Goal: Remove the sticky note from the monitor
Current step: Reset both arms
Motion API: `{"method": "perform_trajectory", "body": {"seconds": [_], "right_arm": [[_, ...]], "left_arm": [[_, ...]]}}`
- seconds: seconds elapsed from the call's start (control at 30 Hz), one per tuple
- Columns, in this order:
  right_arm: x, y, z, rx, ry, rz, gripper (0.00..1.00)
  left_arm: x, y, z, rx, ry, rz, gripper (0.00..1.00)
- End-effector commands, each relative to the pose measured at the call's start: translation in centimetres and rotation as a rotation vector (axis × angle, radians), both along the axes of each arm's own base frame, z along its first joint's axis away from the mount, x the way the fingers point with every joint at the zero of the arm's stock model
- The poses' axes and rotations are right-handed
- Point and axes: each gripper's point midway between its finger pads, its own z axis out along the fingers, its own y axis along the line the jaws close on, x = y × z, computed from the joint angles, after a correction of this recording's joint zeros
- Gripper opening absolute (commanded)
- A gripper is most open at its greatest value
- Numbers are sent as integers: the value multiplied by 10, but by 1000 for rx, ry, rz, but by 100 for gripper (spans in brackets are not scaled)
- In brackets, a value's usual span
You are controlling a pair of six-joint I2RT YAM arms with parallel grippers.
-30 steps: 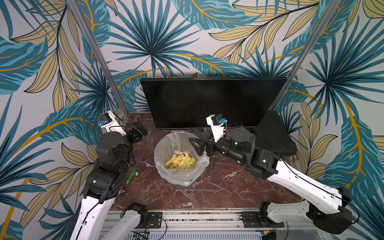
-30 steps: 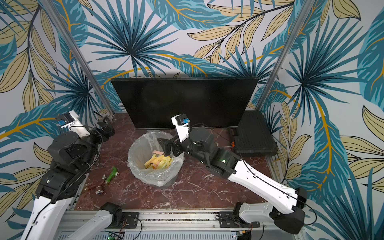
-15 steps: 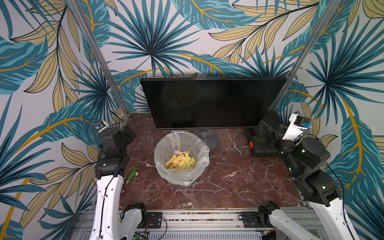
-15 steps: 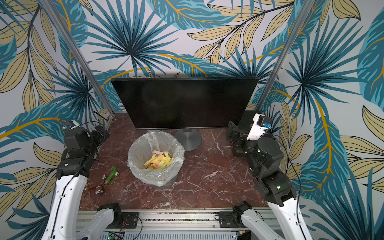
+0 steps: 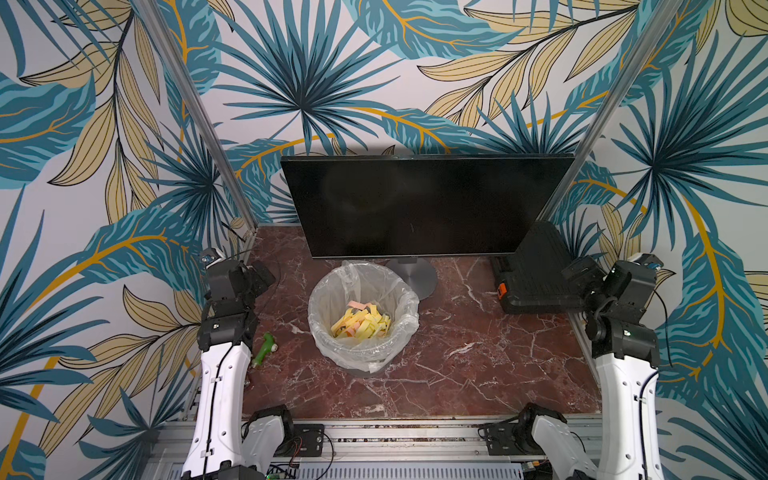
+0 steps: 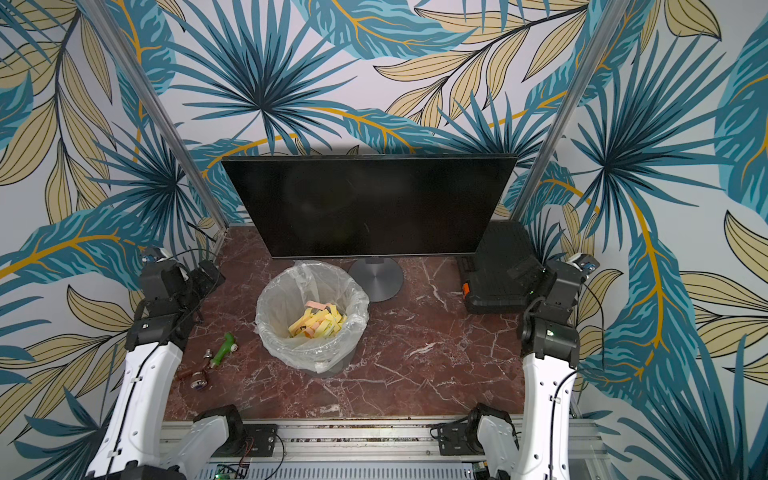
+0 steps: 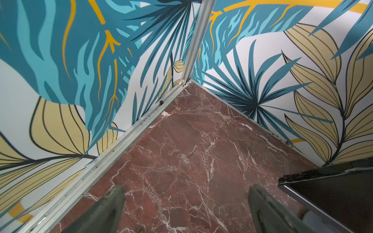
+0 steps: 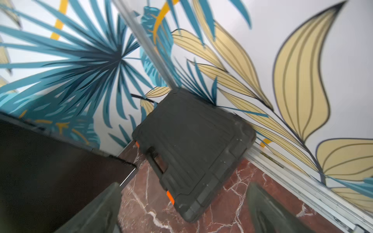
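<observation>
Monitor (image 5: 424, 208): glossy black face, thin bezel. No sticky note shows on it in both top views. It stands between the two pincers and further in than either.

Left pincer (image 7: 185, 193): jaws spread wide with nothing between them, over bare tabletop (image 7: 191, 153) near a back corner. The screen's lower corner lies just to its inner side.

Right pincer (image 8: 184, 191): jaws equally wide and empty. The case (image 8: 193, 149) lies straight ahead of its tips, and the screen's other corner is just inward.

Further out, toward the middle, is the bin (image 5: 401, 328), well apart from both pincers, with a heap of slips (image 5: 361, 324) inside.

Judgement: the peeling looks done and both arms are still moving at the sides. To finish well, keep the open jaws off the screen edge and the case, and stay clear of the bin liner. Check the bezel for any leftover note.

Materials:
- Tabletop is red-brown marble with white veins, hard and slick.
- Case is matt ribbed black plastic with orange latches.
- Bin liner is thin, crinkled clear film that snags easily.
- Slips are limp yellow and pink paper.
- Disc base (image 5: 417, 276) is brushed grey metal, round and flat.
</observation>
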Motion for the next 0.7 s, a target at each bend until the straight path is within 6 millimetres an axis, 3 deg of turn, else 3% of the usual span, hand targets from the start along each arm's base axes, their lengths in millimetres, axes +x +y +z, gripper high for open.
{"method": "perform_trajectory", "body": {"seconds": [0.0,0.23,0.43,0.53,0.67], "right_arm": [[-3,-15,-22,85,25,-61,100],[11,-42,-60,117,107,-150,100],[34,-63,-107,82,223,-159,100],[43,-65,-131,77,235,-139,100],[60,-56,-139,-11,182,-62,99]], "left_arm": [[9,-1,-8,7,0,-44,100],[25,-8,-39,-6,44,-120,100],[41,-16,-50,50,6,-212,100],[47,-19,-58,71,-16,-248,100],[52,-30,-62,130,-95,-330,100]]}}
